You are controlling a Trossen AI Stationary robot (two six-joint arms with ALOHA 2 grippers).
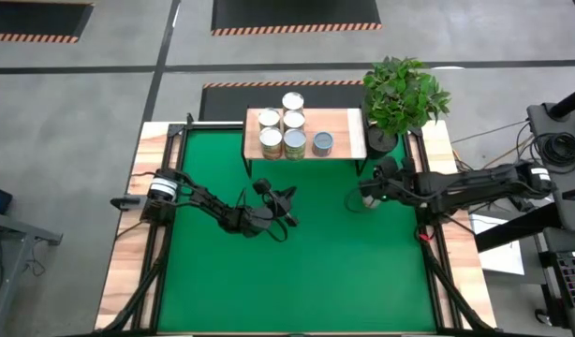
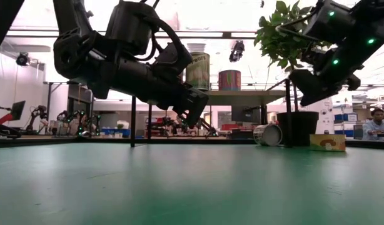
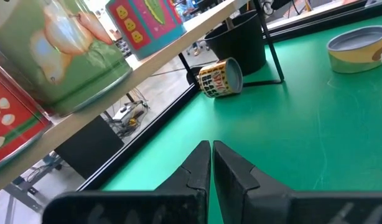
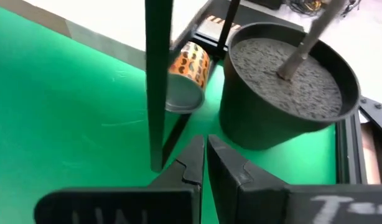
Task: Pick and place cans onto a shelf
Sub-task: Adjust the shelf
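The light-wood shelf [image 1: 349,124] stands at the far edge of the green table and carries several cans [image 1: 282,131]. An orange-labelled can [image 4: 186,76] lies on its side on the mat under the shelf, next to the black plant pot [image 4: 284,87]; it also shows in the left wrist view [image 3: 220,78]. Another yellow-sided can [image 3: 359,48] stands upright on the mat, just near of my right gripper [image 1: 361,202]. My left gripper [image 1: 286,198] is shut and empty, in front of the shelf. My right gripper [image 4: 203,154] is shut and empty, pointing at the lying can and the pot.
A potted plant [image 1: 405,94] stands at the shelf's right end. A thin black shelf leg [image 4: 157,81] rises just ahead of my right gripper. A small yellow-sided can stands near the pot. The green mat [image 1: 297,281] stretches toward the near edge.
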